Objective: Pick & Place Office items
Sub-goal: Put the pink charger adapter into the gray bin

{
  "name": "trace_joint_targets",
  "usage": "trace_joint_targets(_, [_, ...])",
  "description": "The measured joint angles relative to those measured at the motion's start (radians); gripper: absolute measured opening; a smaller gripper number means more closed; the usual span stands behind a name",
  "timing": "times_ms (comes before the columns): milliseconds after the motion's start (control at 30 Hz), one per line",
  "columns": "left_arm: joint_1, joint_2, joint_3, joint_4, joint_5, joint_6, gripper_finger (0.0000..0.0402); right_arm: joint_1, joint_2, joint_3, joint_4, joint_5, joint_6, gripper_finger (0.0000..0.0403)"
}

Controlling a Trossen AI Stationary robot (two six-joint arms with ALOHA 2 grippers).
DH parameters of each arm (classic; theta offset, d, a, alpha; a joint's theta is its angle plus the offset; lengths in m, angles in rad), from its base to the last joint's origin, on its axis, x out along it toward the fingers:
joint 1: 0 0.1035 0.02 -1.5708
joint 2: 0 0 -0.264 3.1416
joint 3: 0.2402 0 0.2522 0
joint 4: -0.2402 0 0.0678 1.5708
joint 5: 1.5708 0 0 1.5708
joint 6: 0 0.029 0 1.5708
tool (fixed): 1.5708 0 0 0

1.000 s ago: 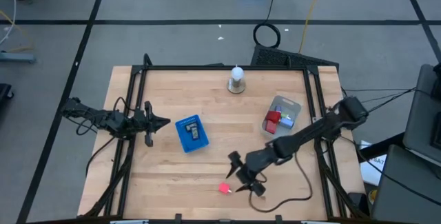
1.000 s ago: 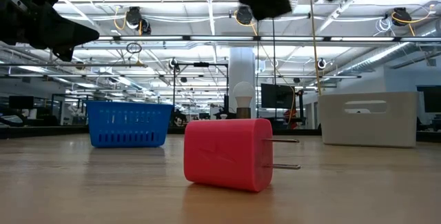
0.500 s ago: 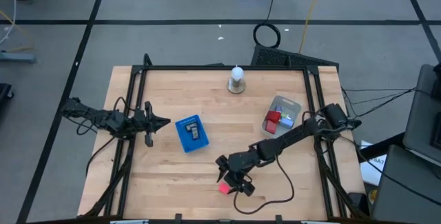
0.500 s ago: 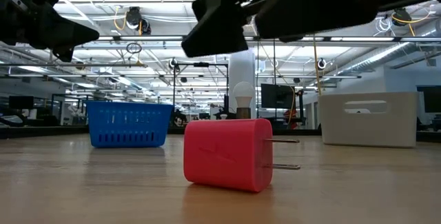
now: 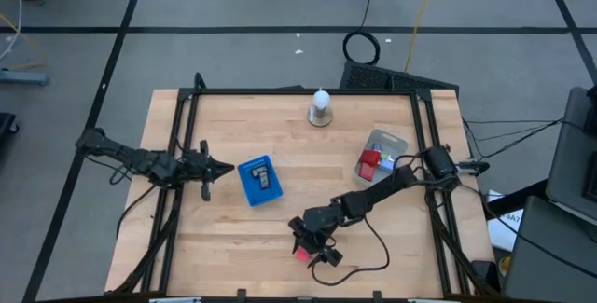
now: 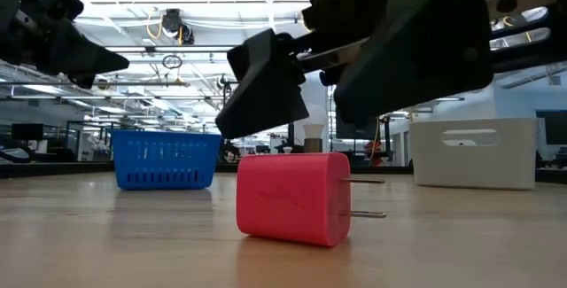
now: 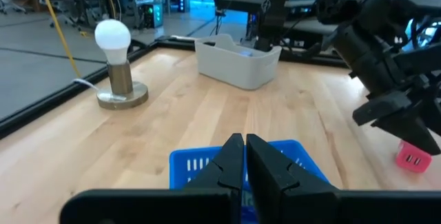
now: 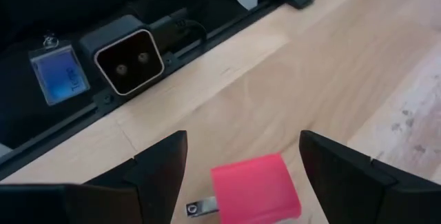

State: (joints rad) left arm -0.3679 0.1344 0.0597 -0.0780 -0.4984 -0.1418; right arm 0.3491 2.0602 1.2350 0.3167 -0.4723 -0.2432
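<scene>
A red block (image 5: pixel 302 255) with two metal prongs lies on its side near the table's near edge; it also shows in the low view (image 6: pixel 292 198) and the right wrist view (image 8: pixel 256 186). My right gripper (image 5: pixel 309 241) is open just above it. One finger stands to each side of the block (image 8: pixel 241 154) without touching it. My left gripper (image 5: pixel 227 167) is shut and hovers over the table's left part, beside the blue basket (image 5: pixel 258 180). More red and light-blue pieces sit in the grey container (image 5: pixel 382 152).
A light bulb on a round stand (image 5: pixel 320 108) is near the far edge. The blue basket holds a dark piece. A black cable (image 5: pixel 375 248) loops on the wood near my right arm. A black frame rail (image 8: pixel 207 38) runs along the near edge.
My right gripper has moved toward the table's left and come down, from beside the red block to directly over it, staying open. The red block has not moved.
</scene>
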Motion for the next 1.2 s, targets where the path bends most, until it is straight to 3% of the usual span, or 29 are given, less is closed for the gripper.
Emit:
trace_joint_targets(400, [0.000, 0.018, 0.000, 0.001, -0.004, -0.014, 0.0021, -0.015, 0.001, 0.000, -0.107, -0.005, -0.039, 0.0275])
trace_joint_targets(1200, [0.000, 0.018, 0.000, 0.002, -0.007, -0.015, 0.0021, -0.030, 0.054, 0.000, -0.029, -0.052, -0.088, 0.0274])
